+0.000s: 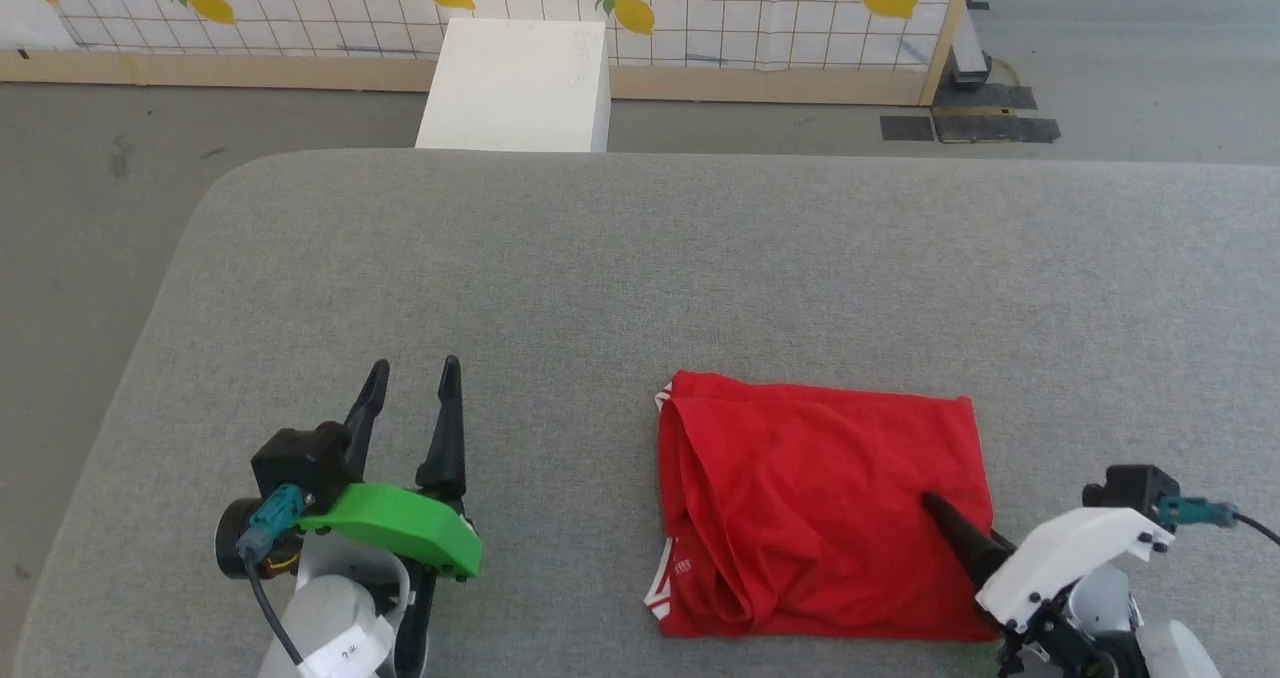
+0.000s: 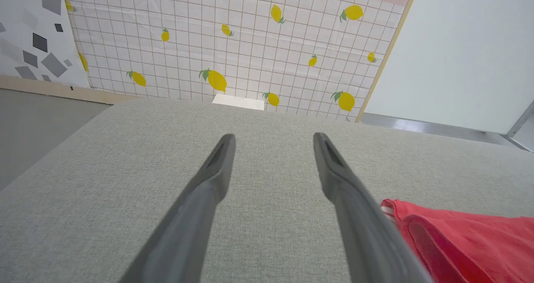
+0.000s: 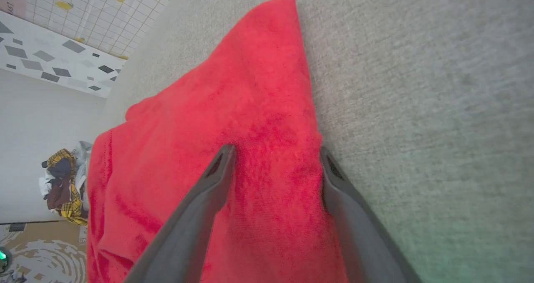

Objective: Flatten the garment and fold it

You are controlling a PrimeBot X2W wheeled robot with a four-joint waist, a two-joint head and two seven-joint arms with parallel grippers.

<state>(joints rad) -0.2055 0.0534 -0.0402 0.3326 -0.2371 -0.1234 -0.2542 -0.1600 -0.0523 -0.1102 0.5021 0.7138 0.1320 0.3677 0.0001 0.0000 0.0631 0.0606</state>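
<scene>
The garment [image 1: 820, 498] lies on the grey table [image 1: 600, 258] as a compact red rectangle, with white-and-red striped trim showing along its left side. My right gripper [image 1: 945, 518] reaches in from the lower right, open. In the right wrist view my right gripper [image 3: 276, 149] straddles the right edge of the garment [image 3: 217, 107], one finger over the cloth and the other at its border. My left gripper [image 1: 415, 363] hovers open above bare table well left of the garment. In the left wrist view, my left gripper [image 2: 273, 137] holds nothing, and the garment [image 2: 459, 241] shows at the lower right.
A white box [image 1: 515, 83] stands on the floor just past the table's far edge. Behind it runs a lemon-patterned partition [image 1: 700, 8]. A heap of clothes [image 3: 66, 183] lies on the floor off the table's side. Bare table stretches beyond and left of the garment.
</scene>
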